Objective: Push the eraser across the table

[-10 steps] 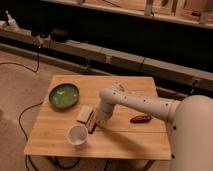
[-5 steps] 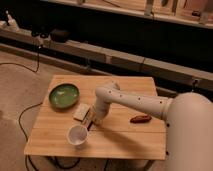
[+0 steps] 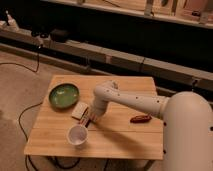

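The table (image 3: 125, 135) is a light wooden top of plank strips. The eraser (image 3: 86, 120) is a small pale flat block lying above the white cup. My gripper (image 3: 91, 118) is at the end of the white arm, down at the table's surface and right against the eraser's right side. The arm reaches in from the right and hides part of the eraser.
A green plate (image 3: 63, 96) sits at the table's left rear. A white cup (image 3: 77, 135) stands near the front edge. A reddish-brown oblong thing (image 3: 141, 118) lies to the right.
The arm and gripper have shifted a little to the left, with the eraser at the gripper's tip. The cup, plate and oblong thing have not moved.
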